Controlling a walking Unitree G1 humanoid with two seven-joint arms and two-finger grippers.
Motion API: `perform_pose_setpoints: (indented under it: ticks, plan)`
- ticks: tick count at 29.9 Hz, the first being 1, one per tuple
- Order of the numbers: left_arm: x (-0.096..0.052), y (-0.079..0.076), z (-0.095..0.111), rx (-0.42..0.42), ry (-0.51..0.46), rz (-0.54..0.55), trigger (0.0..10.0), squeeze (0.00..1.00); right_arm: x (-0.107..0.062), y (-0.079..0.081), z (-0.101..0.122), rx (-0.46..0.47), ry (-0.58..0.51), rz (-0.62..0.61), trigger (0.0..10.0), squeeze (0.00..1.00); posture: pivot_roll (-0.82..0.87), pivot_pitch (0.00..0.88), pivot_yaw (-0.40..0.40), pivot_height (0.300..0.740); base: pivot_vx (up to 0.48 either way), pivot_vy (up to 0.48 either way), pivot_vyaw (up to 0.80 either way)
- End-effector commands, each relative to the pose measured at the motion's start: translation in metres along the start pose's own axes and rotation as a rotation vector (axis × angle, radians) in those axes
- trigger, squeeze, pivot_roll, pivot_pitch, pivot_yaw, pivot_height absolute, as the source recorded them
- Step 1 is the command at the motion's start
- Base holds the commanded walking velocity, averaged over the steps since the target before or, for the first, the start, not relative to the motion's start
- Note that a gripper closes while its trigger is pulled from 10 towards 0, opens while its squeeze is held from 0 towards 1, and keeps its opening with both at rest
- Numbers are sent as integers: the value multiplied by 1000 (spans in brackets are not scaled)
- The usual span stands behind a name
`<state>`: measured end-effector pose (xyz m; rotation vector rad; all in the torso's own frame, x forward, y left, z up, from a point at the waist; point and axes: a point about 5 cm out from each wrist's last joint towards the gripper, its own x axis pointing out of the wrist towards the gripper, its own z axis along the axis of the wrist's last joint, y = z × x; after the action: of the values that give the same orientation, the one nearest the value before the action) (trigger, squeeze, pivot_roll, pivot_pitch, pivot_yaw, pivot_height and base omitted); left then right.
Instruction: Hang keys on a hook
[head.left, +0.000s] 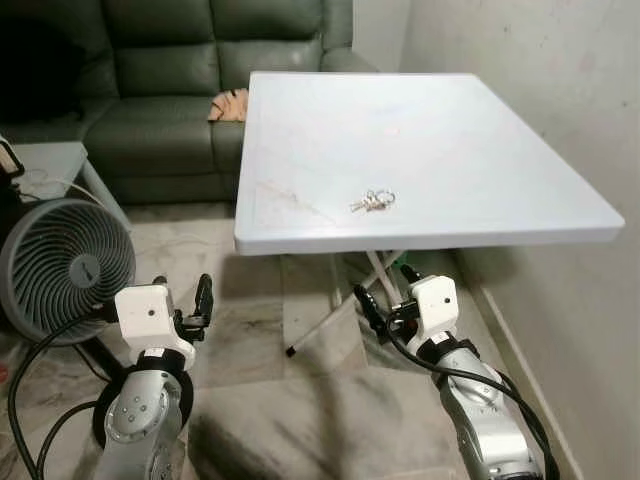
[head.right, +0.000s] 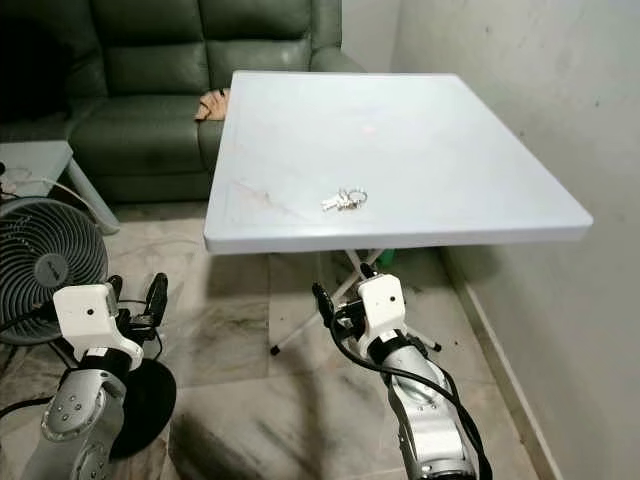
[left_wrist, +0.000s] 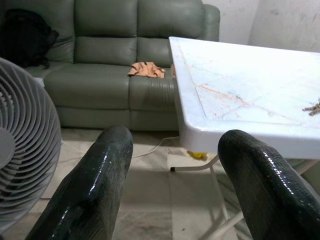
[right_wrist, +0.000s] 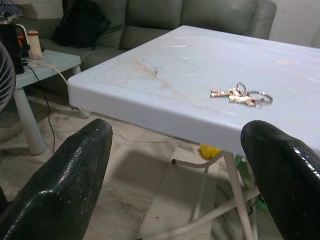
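Note:
A small bunch of keys (head.left: 372, 201) lies flat on the white folding table (head.left: 420, 120), close to its near edge. Both grippers are held in front of that edge, about level with the tabletop. My left gripper (head.left: 183, 295) is open and empty, off to the left of the table near the fan. My right gripper (head.left: 385, 288) is open and empty too, just in front of the table edge and short of the keys. In the right wrist view the keys (right_wrist: 242, 95) sit above the tip of the right finger.
A green sofa (head.left: 160, 70) with an orange cloth (head.left: 228, 104) stands behind the table. A grey floor fan (head.left: 62, 268) with black cables is at my left. A pale side table (head.left: 45, 160) is at far left. A wall (head.left: 560, 90) runs along the right.

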<state>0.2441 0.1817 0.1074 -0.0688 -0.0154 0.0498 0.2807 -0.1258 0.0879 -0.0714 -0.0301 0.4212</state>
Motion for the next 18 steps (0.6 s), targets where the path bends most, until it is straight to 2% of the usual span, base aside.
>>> perform_pose_setpoints:
  ticks: [1,18]
  plan:
    - [2,0,3,10,-2,-6,10000,0,3,0,6,2,-16,2,10000,0,-60,11,-16,740,435,0,0]
    - [1,-2,3,10,1,-13,10000,0,4,3,6,7,-15,10,10000,0,-58,11,-15,740,457,0,0]
